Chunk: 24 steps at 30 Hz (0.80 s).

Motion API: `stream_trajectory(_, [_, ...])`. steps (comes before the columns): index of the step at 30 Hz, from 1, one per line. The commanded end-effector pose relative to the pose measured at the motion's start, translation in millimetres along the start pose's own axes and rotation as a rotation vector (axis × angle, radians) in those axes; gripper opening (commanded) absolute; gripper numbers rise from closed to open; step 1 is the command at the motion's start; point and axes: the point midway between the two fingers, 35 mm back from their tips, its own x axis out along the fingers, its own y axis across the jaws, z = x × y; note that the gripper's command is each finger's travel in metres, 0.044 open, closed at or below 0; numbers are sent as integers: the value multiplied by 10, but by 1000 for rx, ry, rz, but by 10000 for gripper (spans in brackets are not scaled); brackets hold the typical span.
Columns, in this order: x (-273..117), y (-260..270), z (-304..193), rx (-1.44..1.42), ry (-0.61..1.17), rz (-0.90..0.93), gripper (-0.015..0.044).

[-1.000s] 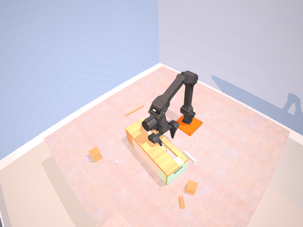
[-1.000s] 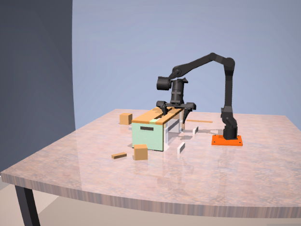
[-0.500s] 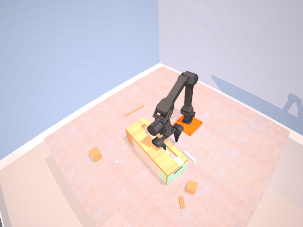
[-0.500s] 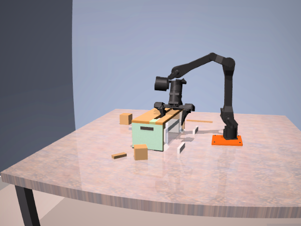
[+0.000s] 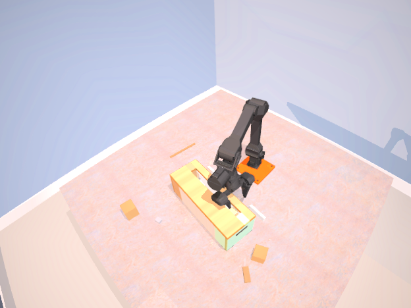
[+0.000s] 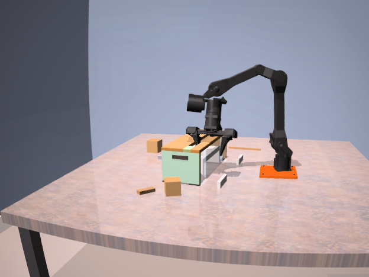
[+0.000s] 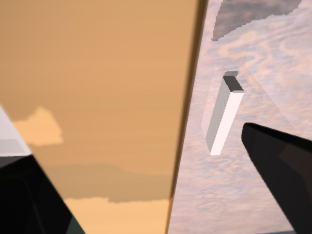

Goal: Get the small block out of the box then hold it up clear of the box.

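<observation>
From the top view I see my arm [image 5: 244, 129] bent down over the long box [image 5: 199, 195], which lies on the table [image 5: 315, 199] just beside the orange base plate [image 5: 262, 168]. The gripper [image 5: 236, 195] is spread wide with nothing between its fingers — one finger [image 5: 221, 198] sits at the slot in the box's top, the other [image 5: 247, 186] hangs off the side nearest the base. I cannot pick out the small block inside the box from here. A white bar [image 5: 257, 212] lies on the table just beside the box's green end, two orange cubes [image 5: 129, 209] [image 5: 259, 253] sit well apart on either side, and a thin orange stick [image 5: 182, 150] lies beyond the far end.

The exterior view shows the box end-on, its green end wall [image 6: 180, 168] with a dark slot [image 6: 180, 157] facing the camera and the clear front on the right. My gripper [image 6: 210, 137] straddles the box's top edge, fingers wide, one finger [image 6: 195, 137] over the top and the other [image 6: 224, 145] down the clear front. The block is not discernible through the front panel. A flat orange piece [image 6: 145, 190] lies near the nearer cube.

At the wrist, the orange-tan box top [image 7: 100, 100] fills the left — its edge runs down the middle — with table to the right and a white bar [image 7: 225, 115] lying there, close to one dark finger [image 7: 282, 175]. The other finger [image 7: 30, 200] is at lower left.
</observation>
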Motion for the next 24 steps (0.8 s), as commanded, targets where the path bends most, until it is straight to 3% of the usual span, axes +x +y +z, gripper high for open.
stream_trajectory(1, [24, 16, -90, 3, -1, 5, 400])
stream_trajectory(15, [92, 19, -353, 3, 2, 5, 400])
stream_trajectory(24, [-516, -2, -493, 0, 3, -2, 400])
